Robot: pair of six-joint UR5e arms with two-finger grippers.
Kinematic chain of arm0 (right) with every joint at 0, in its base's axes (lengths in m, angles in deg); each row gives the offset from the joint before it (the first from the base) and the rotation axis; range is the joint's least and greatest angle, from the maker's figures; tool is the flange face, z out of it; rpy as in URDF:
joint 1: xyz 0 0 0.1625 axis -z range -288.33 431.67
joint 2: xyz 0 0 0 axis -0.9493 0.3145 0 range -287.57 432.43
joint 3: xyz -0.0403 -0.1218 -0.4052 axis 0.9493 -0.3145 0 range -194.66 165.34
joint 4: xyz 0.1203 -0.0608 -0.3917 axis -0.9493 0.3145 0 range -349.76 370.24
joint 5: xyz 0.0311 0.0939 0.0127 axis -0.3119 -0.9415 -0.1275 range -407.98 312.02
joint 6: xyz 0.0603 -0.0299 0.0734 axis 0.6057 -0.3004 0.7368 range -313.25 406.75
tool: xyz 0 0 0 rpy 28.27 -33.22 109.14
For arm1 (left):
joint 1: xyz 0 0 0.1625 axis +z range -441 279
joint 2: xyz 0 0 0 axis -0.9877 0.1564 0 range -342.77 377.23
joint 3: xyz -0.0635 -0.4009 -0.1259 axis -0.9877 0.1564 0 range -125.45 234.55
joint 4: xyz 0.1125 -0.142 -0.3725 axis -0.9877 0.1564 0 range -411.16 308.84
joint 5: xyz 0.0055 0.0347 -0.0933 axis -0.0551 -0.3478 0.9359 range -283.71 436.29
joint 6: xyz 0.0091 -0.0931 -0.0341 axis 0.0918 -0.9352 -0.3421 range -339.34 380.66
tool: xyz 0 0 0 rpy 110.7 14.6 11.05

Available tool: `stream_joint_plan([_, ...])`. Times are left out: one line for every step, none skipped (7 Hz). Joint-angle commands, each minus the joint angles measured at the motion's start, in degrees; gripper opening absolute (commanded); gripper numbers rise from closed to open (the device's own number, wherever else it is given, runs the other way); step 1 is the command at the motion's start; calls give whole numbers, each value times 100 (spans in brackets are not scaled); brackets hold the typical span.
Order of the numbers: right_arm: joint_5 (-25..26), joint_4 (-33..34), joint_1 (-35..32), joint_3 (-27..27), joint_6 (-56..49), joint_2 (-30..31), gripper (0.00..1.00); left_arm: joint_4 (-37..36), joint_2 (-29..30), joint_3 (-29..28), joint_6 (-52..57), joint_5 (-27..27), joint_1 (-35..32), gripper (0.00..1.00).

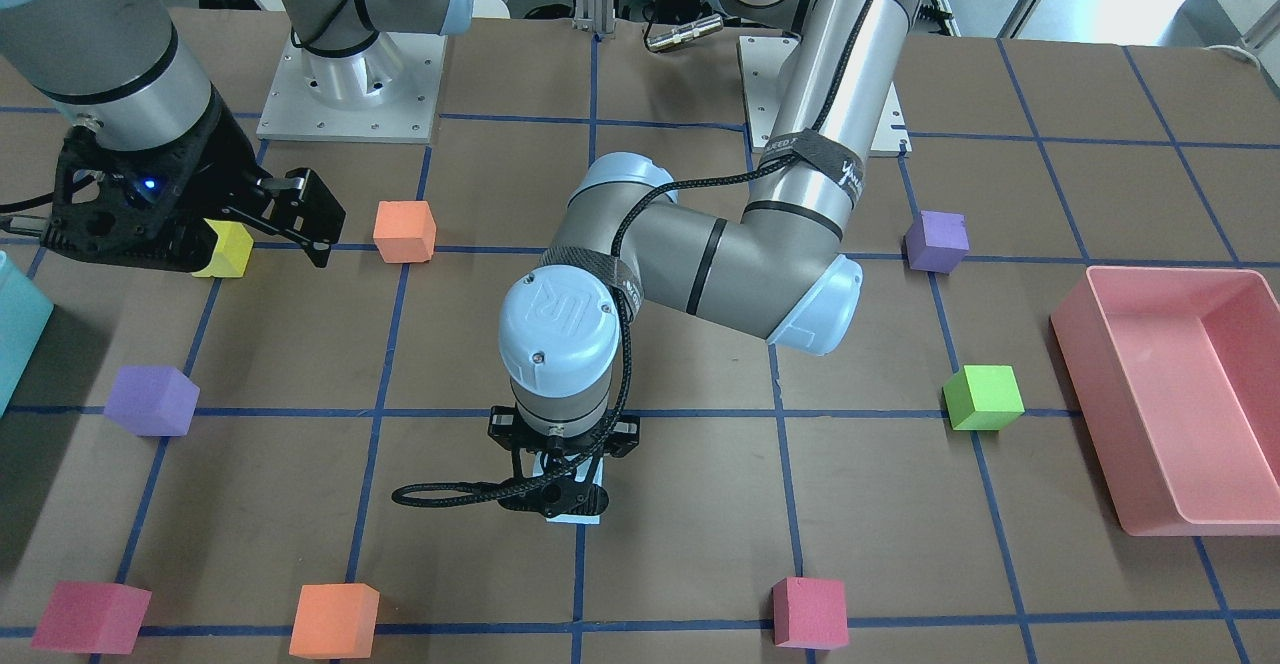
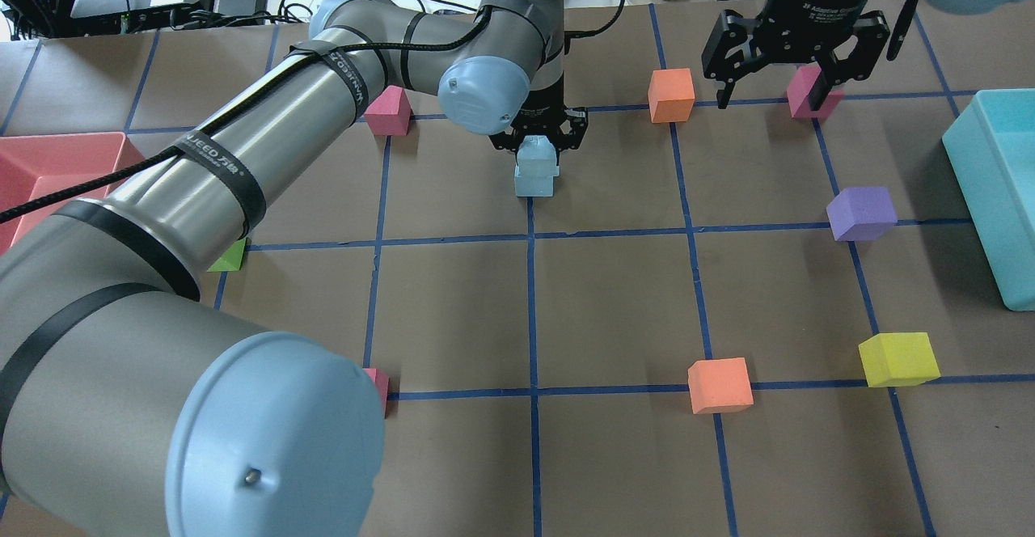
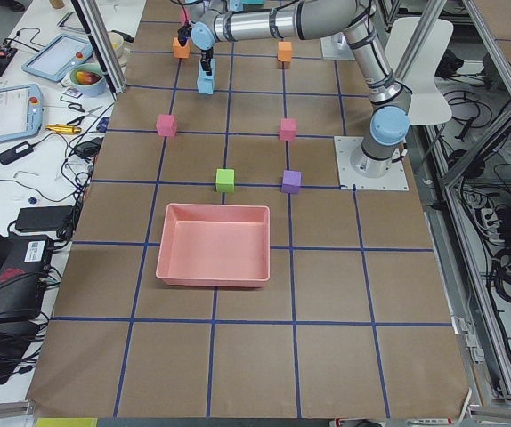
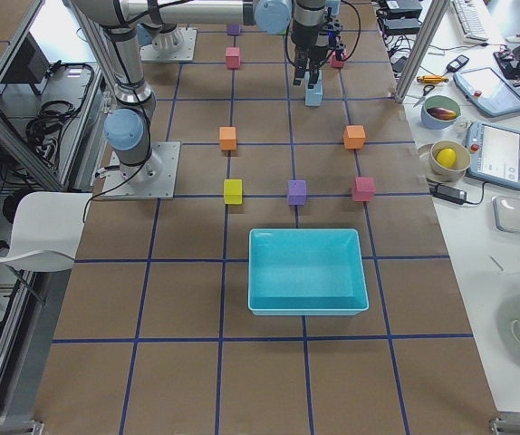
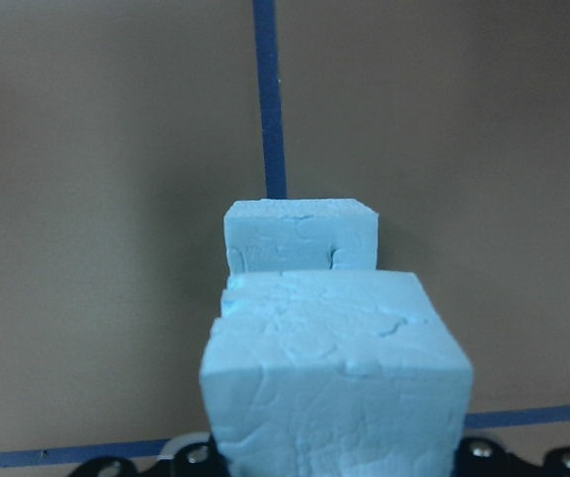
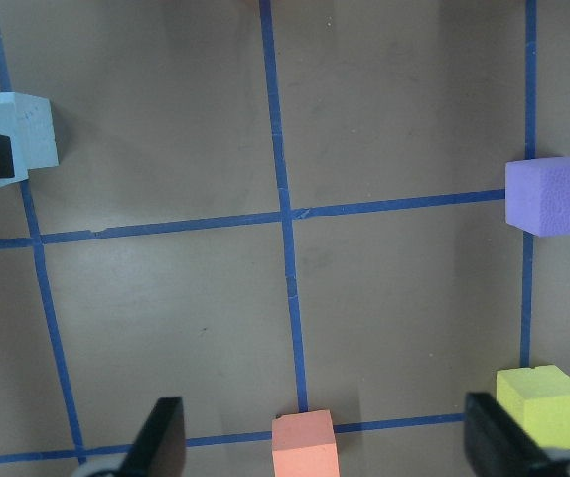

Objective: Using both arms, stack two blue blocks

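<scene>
My left gripper [image 2: 539,142] is shut on a pale blue block [image 2: 538,154] and holds it upright over the second blue block [image 2: 535,183], which rests on the table by a blue tape line. I cannot tell whether the two touch. In the left wrist view the held block [image 5: 337,383] fills the foreground and the lower block [image 5: 300,236] lies beyond it. In the front view only a blue block's edge [image 1: 578,516] shows under the left gripper [image 1: 560,489]. My right gripper [image 2: 772,88] is open and empty, high over the far right, apart from the blocks.
A teal bin [image 2: 982,197] stands at the right and a pink bin [image 1: 1160,394] on my left side. Purple [image 2: 862,213], yellow [image 2: 899,359], orange [image 2: 720,385] [image 2: 671,94], magenta [image 2: 388,111] and green [image 1: 985,397] cubes are scattered on the taped grid.
</scene>
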State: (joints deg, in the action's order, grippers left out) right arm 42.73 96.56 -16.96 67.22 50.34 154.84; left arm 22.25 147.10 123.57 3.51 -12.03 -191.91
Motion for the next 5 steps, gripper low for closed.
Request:
stream_joint_plan([26, -1, -5, 231, 19, 187, 100, 7, 99, -38, 62, -263, 8, 52])
stream_joint_plan([-9, -1, -5, 267, 19, 231, 100, 50, 99, -29, 62, -265, 8, 52])
stream_joint_plan([26, 8, -5, 293, 11, 249, 100, 7, 99, -38, 62, -256, 8, 52])
stream_joint_plan([44, -1, -5, 302, -16, 240, 100, 7, 108, -38, 1, -230, 8, 52])
stream_joint_plan([44, -1, -5, 302, -7, 240, 100, 7, 126, -38, -43, -195, 8, 52])
